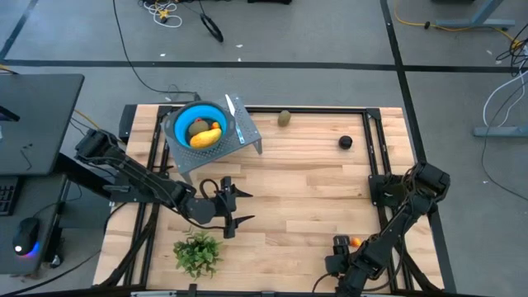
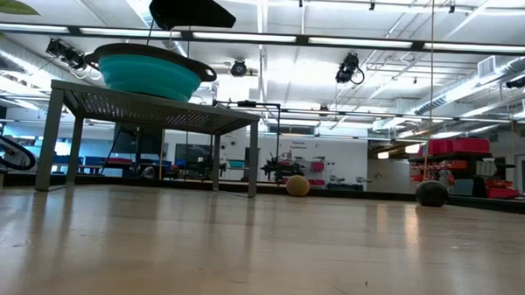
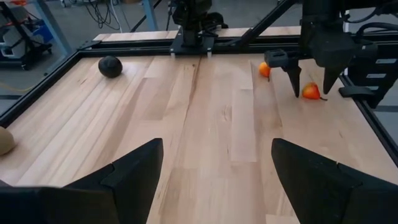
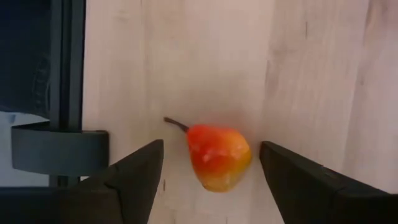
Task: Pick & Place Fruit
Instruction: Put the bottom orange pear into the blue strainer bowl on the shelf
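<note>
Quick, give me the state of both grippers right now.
Left gripper: open, holding nothing, above the bare wooden table.
Right gripper: open, straddling a small red-orange pear-shaped toy fruit, not gripping it.

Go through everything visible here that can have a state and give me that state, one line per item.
Right claw: open, fingers either side of the red-orange pear, not yet closed.
Red-orange pear: lying on the table, not gripped.
Left claw: open, empty, mid-table.
Blue bowl: upright on the metal stand, holding fruit.
Yellow-orange piece: in the bowl.
Dark ball: loose on the table.
Olive oval: loose by the far edge.
</note>
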`<control>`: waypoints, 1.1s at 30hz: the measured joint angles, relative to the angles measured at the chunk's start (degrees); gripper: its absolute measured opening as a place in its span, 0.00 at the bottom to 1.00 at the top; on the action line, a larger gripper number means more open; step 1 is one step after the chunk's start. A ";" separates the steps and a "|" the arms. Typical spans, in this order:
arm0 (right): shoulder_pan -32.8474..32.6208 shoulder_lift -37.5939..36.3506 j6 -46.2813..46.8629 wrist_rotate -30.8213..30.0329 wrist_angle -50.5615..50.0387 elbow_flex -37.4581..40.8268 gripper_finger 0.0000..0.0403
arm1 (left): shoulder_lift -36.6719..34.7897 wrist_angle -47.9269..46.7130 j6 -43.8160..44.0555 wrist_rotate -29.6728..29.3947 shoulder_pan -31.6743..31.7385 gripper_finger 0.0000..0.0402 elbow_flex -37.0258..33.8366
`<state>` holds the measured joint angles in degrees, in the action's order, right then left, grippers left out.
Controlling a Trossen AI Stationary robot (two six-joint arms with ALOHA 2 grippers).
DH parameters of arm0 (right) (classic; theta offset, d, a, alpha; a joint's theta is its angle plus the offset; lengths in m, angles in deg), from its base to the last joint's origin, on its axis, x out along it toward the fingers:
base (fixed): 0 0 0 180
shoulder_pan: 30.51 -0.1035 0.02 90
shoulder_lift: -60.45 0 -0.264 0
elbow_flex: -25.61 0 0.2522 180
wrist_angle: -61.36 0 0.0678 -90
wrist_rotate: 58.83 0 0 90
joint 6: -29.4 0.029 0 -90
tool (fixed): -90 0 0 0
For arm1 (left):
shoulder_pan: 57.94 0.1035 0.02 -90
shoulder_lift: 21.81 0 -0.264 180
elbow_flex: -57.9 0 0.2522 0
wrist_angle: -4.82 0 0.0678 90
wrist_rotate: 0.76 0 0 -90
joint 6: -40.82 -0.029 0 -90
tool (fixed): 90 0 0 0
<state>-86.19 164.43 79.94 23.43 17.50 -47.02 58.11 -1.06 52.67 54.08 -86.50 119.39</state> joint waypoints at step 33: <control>4.39 0.13 -9.18 -9.81 -3.51 -4.94 0.33 | -0.04 0.73 -4.93 1.16 0.00 0.76 -0.02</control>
<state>-81.81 164.56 70.76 13.62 13.98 -51.96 58.06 -0.33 47.75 55.24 -86.50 119.37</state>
